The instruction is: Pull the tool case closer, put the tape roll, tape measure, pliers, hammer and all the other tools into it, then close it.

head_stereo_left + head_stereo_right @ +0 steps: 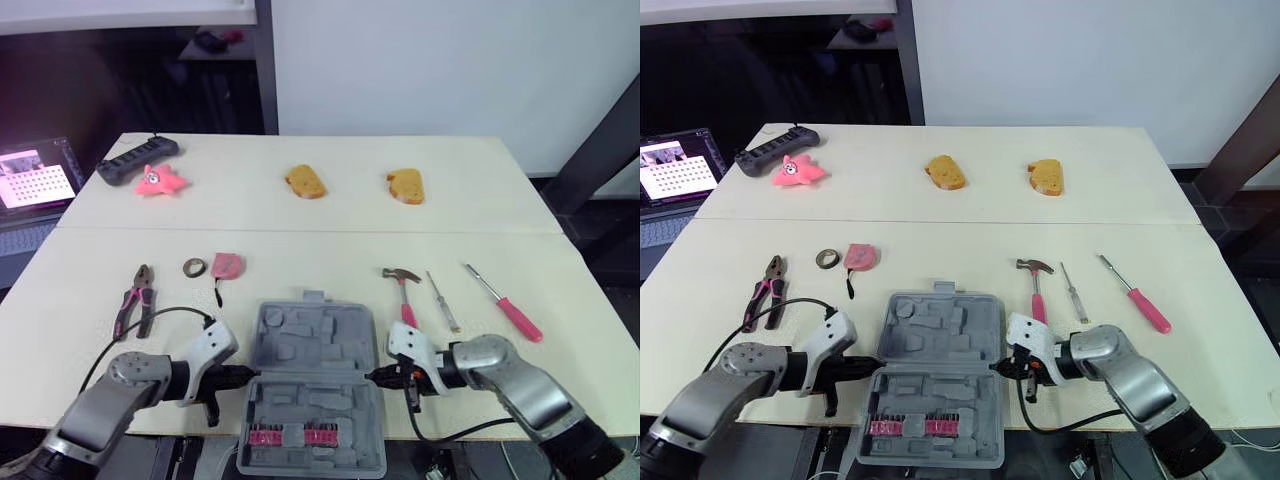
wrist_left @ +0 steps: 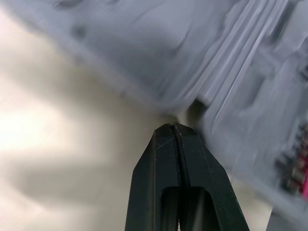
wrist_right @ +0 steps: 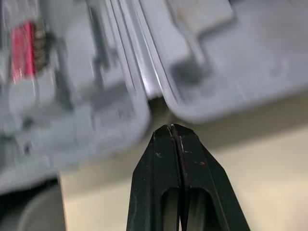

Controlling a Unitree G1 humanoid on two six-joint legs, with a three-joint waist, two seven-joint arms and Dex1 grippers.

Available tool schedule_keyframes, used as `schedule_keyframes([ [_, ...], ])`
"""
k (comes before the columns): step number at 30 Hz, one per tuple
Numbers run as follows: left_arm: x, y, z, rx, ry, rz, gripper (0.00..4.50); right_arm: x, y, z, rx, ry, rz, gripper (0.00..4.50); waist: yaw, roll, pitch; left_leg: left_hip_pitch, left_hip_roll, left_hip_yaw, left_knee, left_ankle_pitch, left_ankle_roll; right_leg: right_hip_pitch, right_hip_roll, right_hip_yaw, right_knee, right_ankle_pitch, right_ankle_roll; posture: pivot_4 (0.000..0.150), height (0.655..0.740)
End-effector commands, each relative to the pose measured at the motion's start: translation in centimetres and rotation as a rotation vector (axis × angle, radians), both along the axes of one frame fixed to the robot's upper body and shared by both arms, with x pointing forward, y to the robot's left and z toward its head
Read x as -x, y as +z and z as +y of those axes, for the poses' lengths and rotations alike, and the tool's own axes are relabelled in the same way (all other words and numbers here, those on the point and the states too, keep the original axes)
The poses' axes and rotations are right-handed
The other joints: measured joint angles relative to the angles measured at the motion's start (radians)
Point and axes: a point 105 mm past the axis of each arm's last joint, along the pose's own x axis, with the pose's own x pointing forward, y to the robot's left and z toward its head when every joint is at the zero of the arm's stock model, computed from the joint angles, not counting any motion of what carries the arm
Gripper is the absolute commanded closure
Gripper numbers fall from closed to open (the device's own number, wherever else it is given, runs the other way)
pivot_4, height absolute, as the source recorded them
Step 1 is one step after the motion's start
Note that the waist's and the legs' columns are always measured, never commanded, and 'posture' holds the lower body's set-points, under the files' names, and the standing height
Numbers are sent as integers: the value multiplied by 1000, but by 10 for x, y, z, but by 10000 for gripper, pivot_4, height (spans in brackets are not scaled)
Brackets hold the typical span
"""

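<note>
Head views: the case (image 1: 312,385) lies open at the table's (image 1: 330,240) near edge, its front half overhanging, so I judge the pull nearly done. The hammer (image 1: 405,295) lies to its right, the pliers (image 1: 135,300) to its left. Left wrist: my left gripper (image 2: 172,129), fingers pressed together and empty, points at the hinge notch. Right wrist: the right gripper (image 3: 172,129), likewise pressed together, is at the opposite notch. I'd draw both evenly and slowly, then stop.
</note>
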Motion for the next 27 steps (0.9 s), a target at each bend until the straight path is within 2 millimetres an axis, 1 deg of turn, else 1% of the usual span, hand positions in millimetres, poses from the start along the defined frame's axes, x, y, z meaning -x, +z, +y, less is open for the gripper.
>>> schedule_keyframes([
  [1,-9,6,42,-66,98,-54,45000,-3,8,-32,16,-57,-9,44713,1,0,0,0,0,0,0,0,0,0,0,0,0,0,0,1500,7377],
  [4,-13,21,57,-29,119,-133,45000,-1,31,-36,-122,-78,-12,44713,1,-1,1,-1,0,0,0,0,0,-1,0,0,0,0,0,1500,7377],
  [6,-10,32,65,18,124,-156,45000,-1,45,-43,-184,-96,-32,44713,-1,-1,1,-1,0,0,0,0,0,-1,0,0,0,0,0,1500,7377],
  [7,-8,38,70,38,134,-166,42446,1,51,-48,-206,-107,-36,42214,-1,-1,1,-1,0,1,0,0,0,-1,0,0,0,0,0,1500,7377],
  [10,-4,49,88,75,178,-207,32305,1,63,-70,-246,-172,-55,32089,1,-1,2,-1,0,1,0,0,0,-1,0,0,0,0,0,1500,7377],
  [11,-2,53,98,79,206,-232,25945,-2,65,-83,-243,-219,-84,26012,1,-1,2,-1,0,1,0,0,0,-1,0,0,0,0,0,1500,7377],
  [14,14,57,136,57,284,-291,10546,-8,73,-130,-221,-359,-178,11604,0,-1,2,-1,0,2,0,0,0,-1,0,1,-1,0,-1,1500,7377],
  [15,20,59,150,54,327,-312,6698,-8,76,-144,-215,-397,-204,7335,0,-1,2,-1,0,2,0,0,0,-1,-1,1,-1,0,-1,1500,7377],
  [16,25,62,167,47,388,-341,349,-9,79,-156,-212,-435,-230,1104,-1,-1,2,-1,0,3,0,0,0,-2,-1,1,-1,-1,-1,1500,7377],
  [17,29,65,180,37,432,-366,73,-10,82,-164,-209,-460,-251,377,-2,-1,2,-1,0,3,-1,0,0,-2,-1,2,-1,-1,-1,1500,7377],
  [20,41,77,222,19,613,-466,73,-12,87,-187,-220,-534,-292,377,-3,-1,2,-1,0,3,-1,0,0,-3,0,2,-1,-1,-2,1500,7377],
  [22,48,83,238,28,697,-516,73,-15,88,-195,-246,-566,-305,377,-4,-1,2,-1,0,4,-1,0,0,-3,-1,2,-1,-1,-3,1500,7377],
  [23,51,84,242,34,718,-526,73,-16,88,-196,-257,-573,-307,377,-3,-1,2,-1,0,5,-1,0,0,-3,-1,2,-1,-1,-3,1500,7377],
  [25,56,84,244,42,742,-527,73,-24,97,-191,-343,-591,-305,377,-3,0,3,-1,0,5,-1,0,0,-4,-1,3,-1,-1,-2,1500,7377],
  [27,57,85,241,41,729,-530,73,-33,108,-180,-405,-571,-310,377,-3,0,3,-1,0,6,-2,0,0,-4,-1,3,-1,-1,-2,1500,7377],
])
